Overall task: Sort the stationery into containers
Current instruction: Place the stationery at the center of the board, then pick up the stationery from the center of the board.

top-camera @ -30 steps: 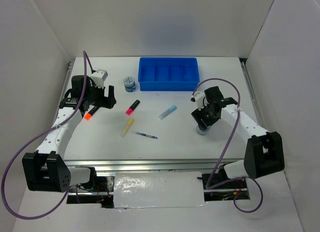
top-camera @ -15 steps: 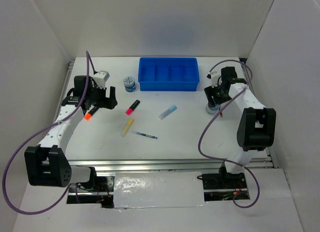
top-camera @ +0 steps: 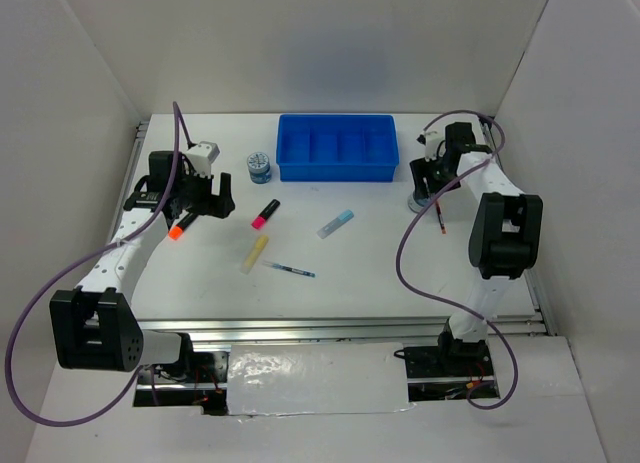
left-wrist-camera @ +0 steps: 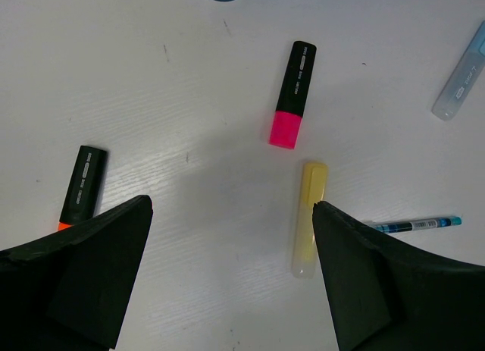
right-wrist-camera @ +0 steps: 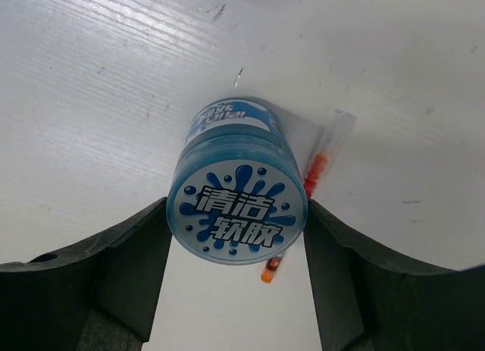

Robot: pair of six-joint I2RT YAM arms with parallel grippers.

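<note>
Here the right arm reaches far up the bench's [top-camera: 350,283] right side. Its right hand [right-wrist-camera: 236,230] points down near the blue tray's [top-camera: 338,169] right end, fingers pressed on either side of a blue-and-white jar [right-wrist-camera: 236,188]. The left arm stretches forward, left hand [left-wrist-camera: 231,207] spread wide and empty by the orange highlighter [left-wrist-camera: 82,186].

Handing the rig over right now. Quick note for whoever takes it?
Left gripper: open, empty, over the table next to the orange highlighter.
Right gripper: closed on a round blue-and-white jar, right of the blue tray; a thin orange-tipped pen lies beside it.
Loose on the table: second jar left of the tray, pink highlighter, yellow highlighter, light blue highlighter, blue pen.
Done: nothing visible in the tray.
Left: every item.
</note>
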